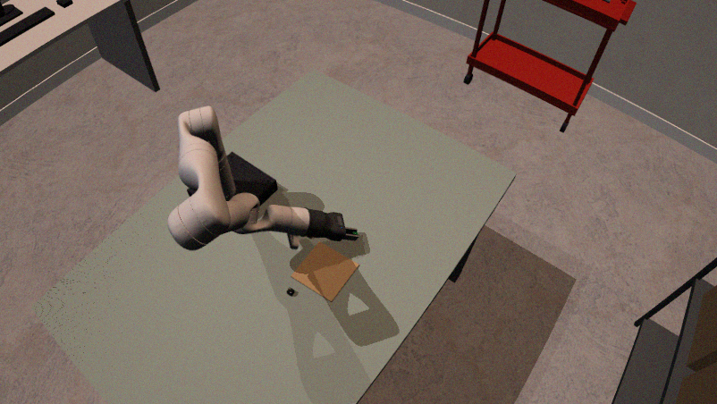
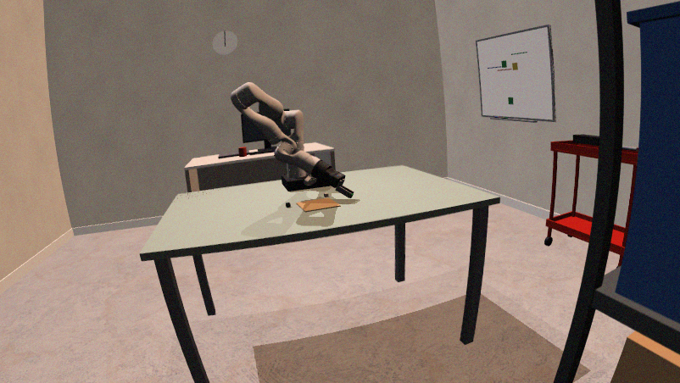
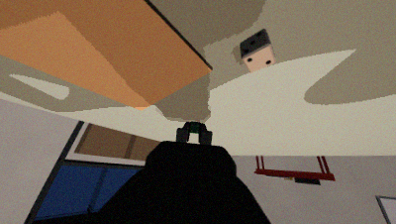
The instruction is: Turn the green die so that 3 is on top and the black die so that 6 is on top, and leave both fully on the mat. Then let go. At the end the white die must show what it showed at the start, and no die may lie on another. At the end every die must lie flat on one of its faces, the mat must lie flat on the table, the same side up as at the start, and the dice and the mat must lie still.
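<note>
My gripper [image 1: 353, 233] [image 2: 348, 192] [image 3: 194, 129] points obliquely down, above the table beside the mat. It is shut on the green die [image 1: 355, 232] [image 3: 194, 127], which shows as a small green patch between the fingertips; its pips cannot be read. The orange mat [image 1: 332, 275] [image 2: 318, 205] [image 3: 173, 50] lies on the table, partly in the arm's shadow. The black die [image 1: 291, 291] [image 2: 287, 205] lies on the table off the mat; its top number is too small to read. The white die [image 3: 258, 54] [image 2: 326, 195] lies off the mat; its lit face shows two pips. The arm hides it in the top view.
The pale green table [image 1: 401, 175] [image 2: 228, 213] carries the arm's black base [image 1: 250, 178] behind the gripper. A red cart [image 1: 532, 72] [image 2: 582, 228] and a shelf with a blue box [image 2: 652, 166] stand away from the table. A desk [image 2: 204, 160] stands behind.
</note>
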Controlling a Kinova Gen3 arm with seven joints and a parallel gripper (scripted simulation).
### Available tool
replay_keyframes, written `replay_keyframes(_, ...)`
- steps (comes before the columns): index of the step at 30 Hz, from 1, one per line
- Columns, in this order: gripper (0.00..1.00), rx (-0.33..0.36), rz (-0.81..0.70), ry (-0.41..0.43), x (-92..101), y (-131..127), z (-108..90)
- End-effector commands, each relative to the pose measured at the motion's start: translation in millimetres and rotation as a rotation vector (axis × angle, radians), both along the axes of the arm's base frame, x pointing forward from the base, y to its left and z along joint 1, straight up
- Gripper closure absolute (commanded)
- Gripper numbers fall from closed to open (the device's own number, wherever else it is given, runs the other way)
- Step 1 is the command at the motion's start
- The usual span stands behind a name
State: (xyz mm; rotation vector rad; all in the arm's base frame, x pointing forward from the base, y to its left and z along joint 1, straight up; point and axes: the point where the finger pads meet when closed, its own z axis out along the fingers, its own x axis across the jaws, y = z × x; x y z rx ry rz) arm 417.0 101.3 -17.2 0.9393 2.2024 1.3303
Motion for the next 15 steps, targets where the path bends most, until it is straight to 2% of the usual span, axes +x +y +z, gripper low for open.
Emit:
replay_keyframes(1, 0.66, 0.0, 0.0, -0.001, 0.2, 0.1, 0.3)
replay_keyframes(15, 0.66, 0.0, 0.0, -0.001, 0.2, 0.2, -8.5)
